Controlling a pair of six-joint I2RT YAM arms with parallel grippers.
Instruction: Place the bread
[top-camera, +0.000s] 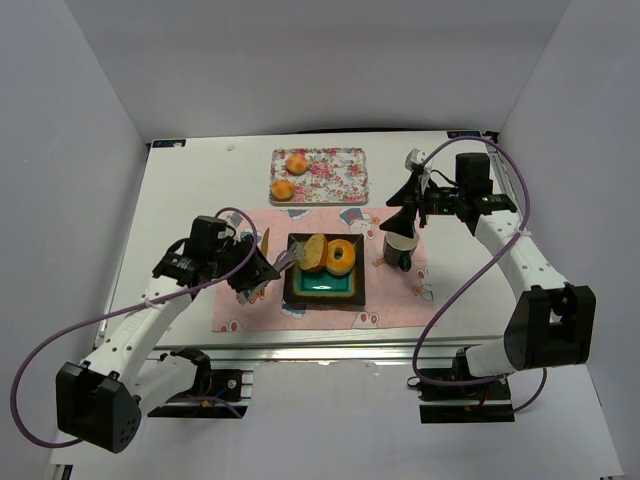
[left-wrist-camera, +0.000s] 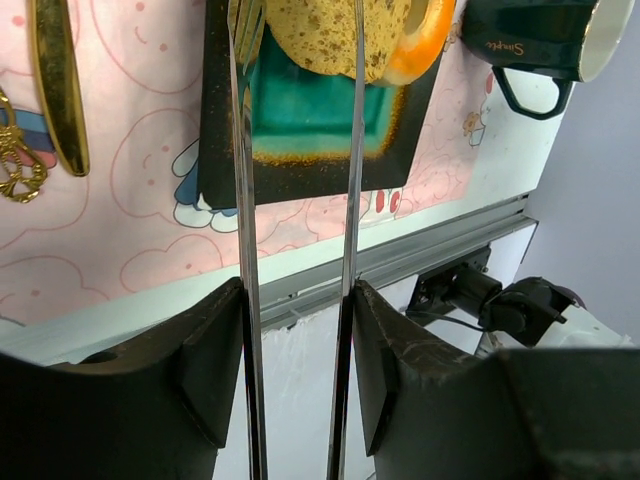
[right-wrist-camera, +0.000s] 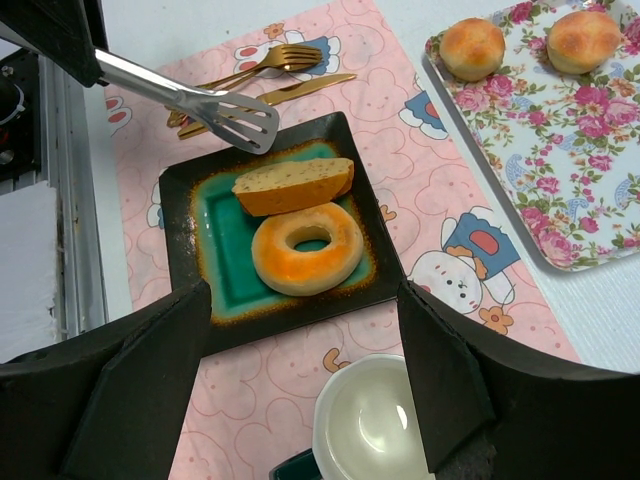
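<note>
Two arms rise from the near edge of the white desk (top-camera: 180, 200). Nearest of the working parts is the left gripper (left-wrist-camera: 298, 295), its fingers pressed against the two long blades of a pair of metal tongs (right-wrist-camera: 180, 97) and pinching them. The blades stand a little apart and run forward over a pink placemat (top-camera: 395, 300) printed with cartoon figures. The slotted tip of the tongs hangs over the left edge of a dark square plate (top-camera: 324, 298) with a teal centre, just beside the bread. The right wrist view shows a gap between the tip and the bread.

Both pieces of bread lie on that plate. The orange-brown ring (right-wrist-camera: 310, 275) lies flat. The tan-yellow slice (right-wrist-camera: 295, 185) lies with its broad cut face up and touches the ring on the side toward the left arm. A gold fork (right-wrist-camera: 270, 55) and knife (right-wrist-camera: 290, 92) lie on the placemat to the left of the plate.

To the right of the plate a dark green mug (top-camera: 398, 250) with a white inside stands upright on the placemat. The right gripper (top-camera: 404, 218) hovers over it with its fingers spread wide and nothing between them.

Farthest off, past the placemat, a floral tray (top-camera: 340, 175) carries two small round buns (top-camera: 296, 163), close together at its left end.
</note>
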